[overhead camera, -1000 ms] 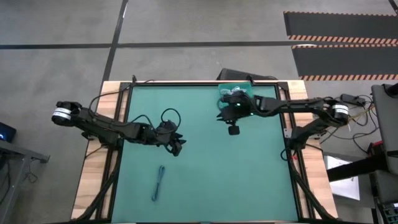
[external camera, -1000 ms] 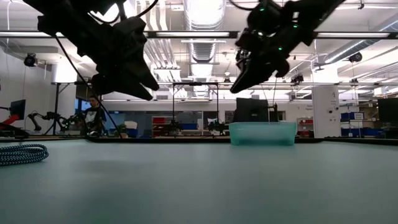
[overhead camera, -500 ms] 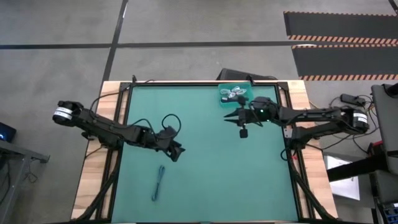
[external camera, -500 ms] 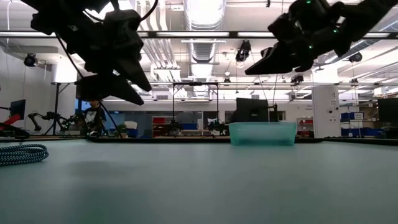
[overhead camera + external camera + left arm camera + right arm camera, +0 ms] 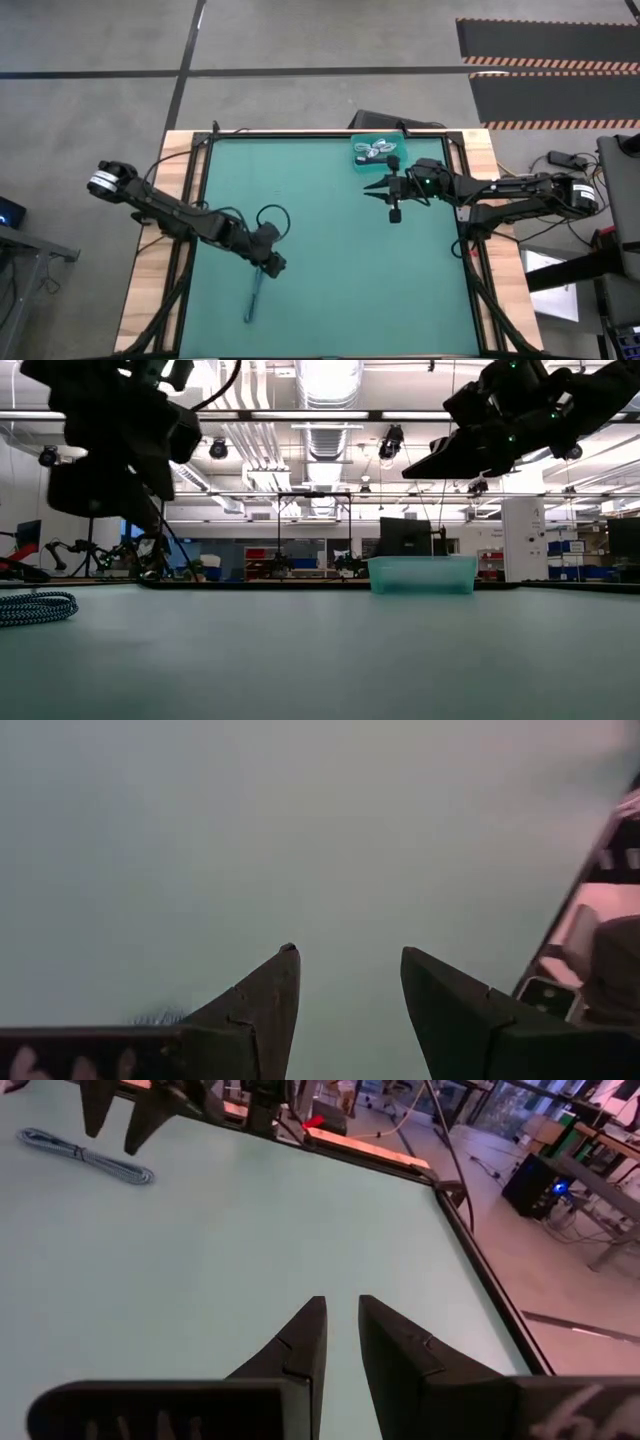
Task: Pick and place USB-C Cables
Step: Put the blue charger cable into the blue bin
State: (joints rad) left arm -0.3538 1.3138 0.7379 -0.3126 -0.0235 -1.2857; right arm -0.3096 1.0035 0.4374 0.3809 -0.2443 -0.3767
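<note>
A blue-grey folded USB-C cable [image 5: 256,293] lies flat on the green mat near the front edge; it also shows in the low view [image 5: 35,607] and the right wrist view [image 5: 90,1158]. My left gripper [image 5: 274,264] hovers open above the cable's far end, its fingers [image 5: 347,950] apart over bare mat. White coiled cables [image 5: 374,152] lie in the teal bin [image 5: 356,165] at the far edge. My right gripper [image 5: 368,190] hangs in the air just in front of the bin, roughly level. Its fingertips [image 5: 340,1298] leave only a narrow slit with nothing in it.
The bin [image 5: 421,575] stands on the mat at the far edge, right of centre. A loop of black arm wiring [image 5: 271,213] rises behind my left gripper. A black frame and wooden border ring the mat. Bare mat stretches between the two arms.
My left gripper has moved toward the near edge, closing on the blue-grey cable, and has rolled about its own axis while staying open. My right gripper has drawn back from over the bin toward the right edge and tipped up from a downward slant to nearly level.
</note>
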